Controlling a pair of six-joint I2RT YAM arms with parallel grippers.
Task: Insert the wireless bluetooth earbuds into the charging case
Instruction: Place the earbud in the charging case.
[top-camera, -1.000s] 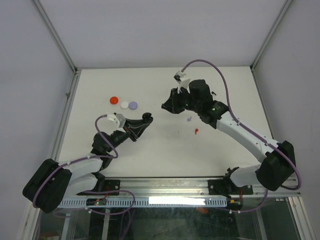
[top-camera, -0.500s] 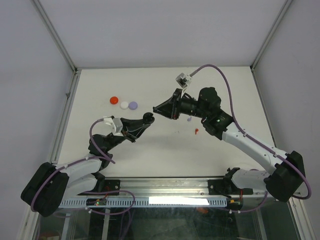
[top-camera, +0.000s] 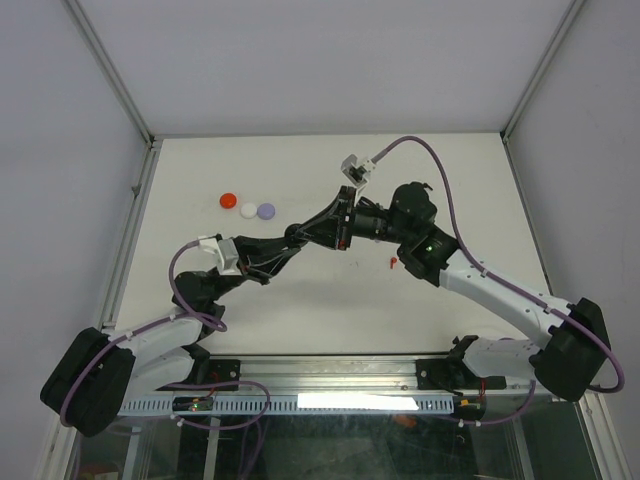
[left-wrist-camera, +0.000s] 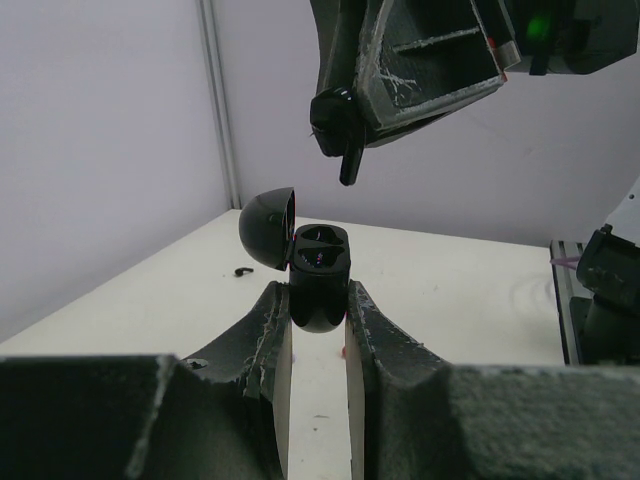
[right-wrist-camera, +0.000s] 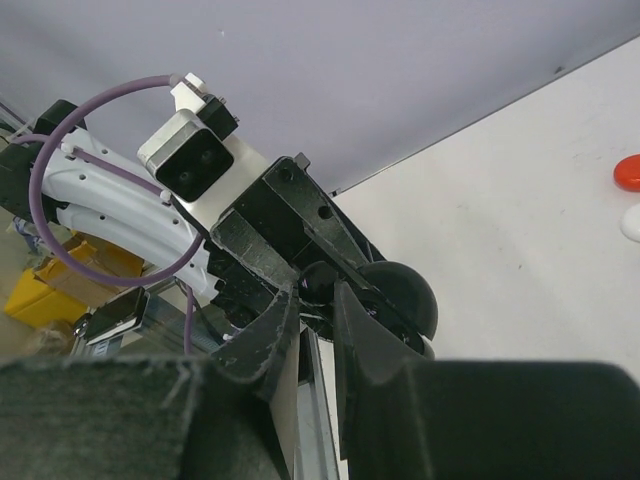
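My left gripper (left-wrist-camera: 318, 300) is shut on the black charging case (left-wrist-camera: 320, 270) and holds it upright above the table, its lid (left-wrist-camera: 268, 228) hinged open to the left. My right gripper (left-wrist-camera: 340, 135) hangs just above the case, shut on a black earbud (left-wrist-camera: 347, 165) with the stem pointing down, a small gap above the case's sockets. In the top view the two grippers meet tip to tip, left (top-camera: 292, 238) and right (top-camera: 312, 232). In the right wrist view the earbud (right-wrist-camera: 318, 283) sits between my fingers (right-wrist-camera: 285, 310), with the case lid (right-wrist-camera: 402, 298) behind. A red earbud (top-camera: 393, 262) lies on the table.
Three round discs lie at the back left: red (top-camera: 228, 200), white (top-camera: 248, 209) and lavender (top-camera: 266, 211). A small black piece (left-wrist-camera: 241, 271) lies on the table right of the case. Metal frame posts (top-camera: 135, 190) edge the white table.
My right gripper has swung left and up with the black earbud until it is just above the case. My left gripper has moved up to meet it.
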